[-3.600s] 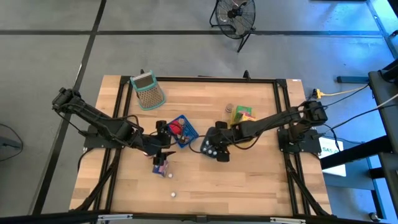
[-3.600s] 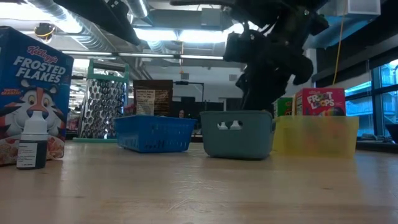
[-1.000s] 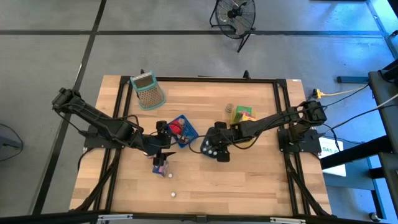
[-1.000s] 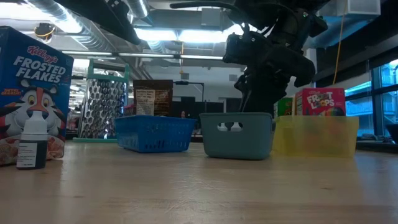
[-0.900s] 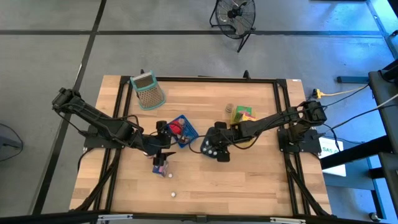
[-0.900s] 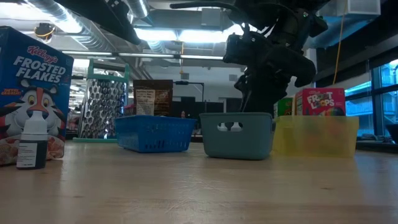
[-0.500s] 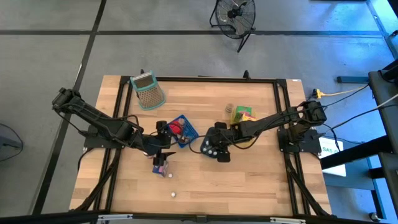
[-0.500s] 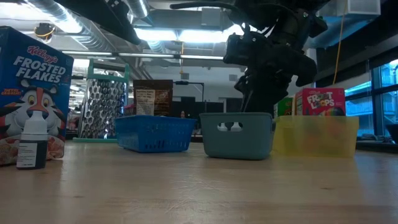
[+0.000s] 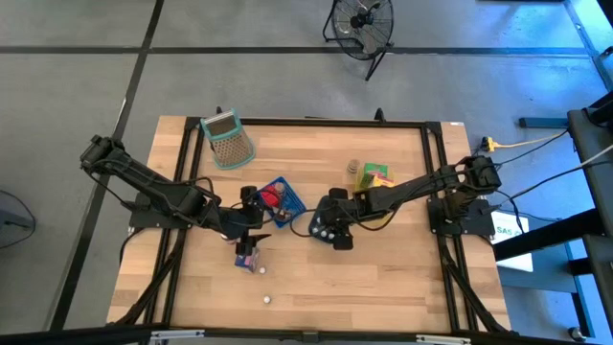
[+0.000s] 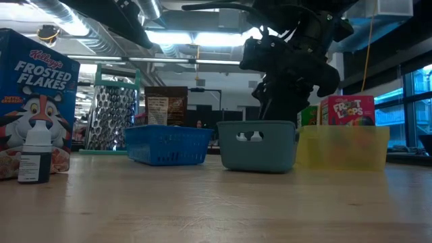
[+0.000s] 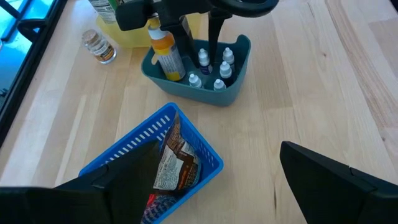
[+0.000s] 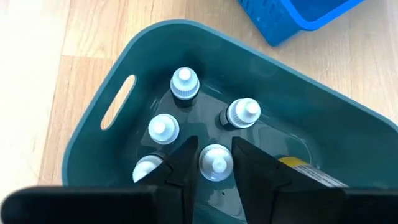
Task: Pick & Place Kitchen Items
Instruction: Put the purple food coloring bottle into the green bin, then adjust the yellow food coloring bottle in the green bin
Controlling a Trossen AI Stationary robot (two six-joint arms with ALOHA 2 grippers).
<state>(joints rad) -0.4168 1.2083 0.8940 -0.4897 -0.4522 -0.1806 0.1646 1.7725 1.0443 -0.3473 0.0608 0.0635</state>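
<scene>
My right gripper (image 12: 214, 163) is inside the teal tray (image 12: 348, 143), jaws parted only a little, one finger on each side of a small white-capped bottle (image 12: 215, 159). I cannot tell whether the pads touch it. Four more little bottles stand around it in the tray: one (image 12: 185, 83) on the far side, one (image 12: 243, 113) beside that, one (image 12: 163, 129) next to the finger (image 12: 181, 167), and one (image 12: 148, 167) half hidden by that finger. A taller bottle with a yellow-orange label (image 11: 163, 55) leans at the tray's end.

From above, the teal tray (image 9: 320, 236) sits mid-table, with a yellow tray (image 9: 377, 211) just to its right holding a green and red box (image 9: 374, 175). A small jar (image 9: 352, 168) stands on the wood just beyond it.

My left gripper (image 9: 251, 222) hangs left of centre, jaws wide apart and holding nothing, beside the blue basket (image 9: 290, 204). Red and brown packets (image 11: 176, 167) lie in that basket.

Near my left gripper, a Frosted Flakes box (image 10: 35, 101) stands with a small dropper bottle (image 10: 34, 156) in front. A tiny white round piece (image 9: 266, 300) lies alone toward the near edge. A grater (image 9: 228, 140) rests at the far left corner of the table (image 9: 383, 287).
</scene>
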